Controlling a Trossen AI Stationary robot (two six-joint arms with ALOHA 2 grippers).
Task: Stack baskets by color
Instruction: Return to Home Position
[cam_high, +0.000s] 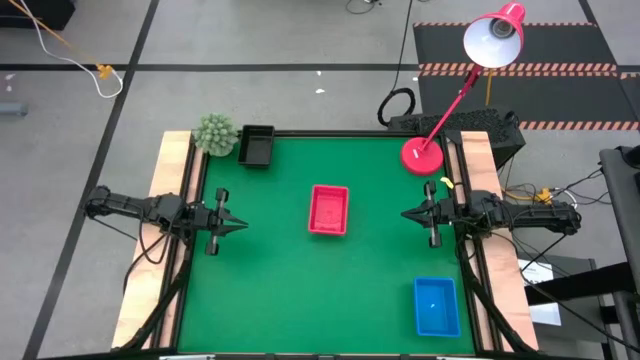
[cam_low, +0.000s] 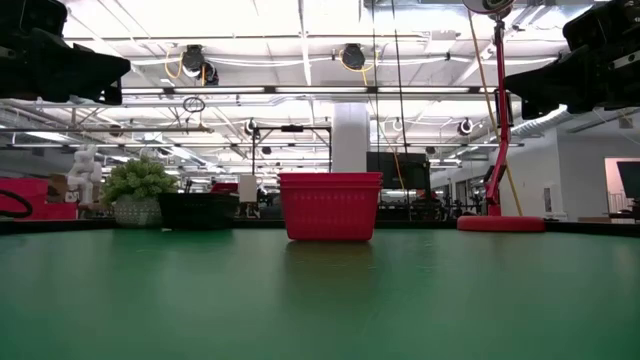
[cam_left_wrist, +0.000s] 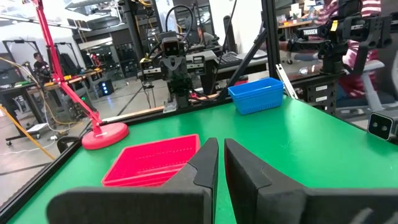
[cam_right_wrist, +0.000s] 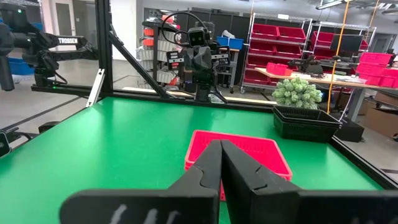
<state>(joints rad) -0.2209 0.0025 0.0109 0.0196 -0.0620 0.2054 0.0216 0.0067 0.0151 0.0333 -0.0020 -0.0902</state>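
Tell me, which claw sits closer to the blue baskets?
Right. The right claw hovers at the same table edge as the blue baskets; the left claw is at the opposite edge.

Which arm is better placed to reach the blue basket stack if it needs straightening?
Right, probably. The blue stack sits on the right arm's side of the table, close to the right gripper; the left gripper waits at the far edge.

Bright, even light falls from the glaring white ceiling strip lights (cam_low: 250, 20). The green table top (cam_low: 320, 300) takes a soft sheen; the red-pink mesh plastic baskets (cam_low: 330, 205) drop a faint shadow toward six o'clock.
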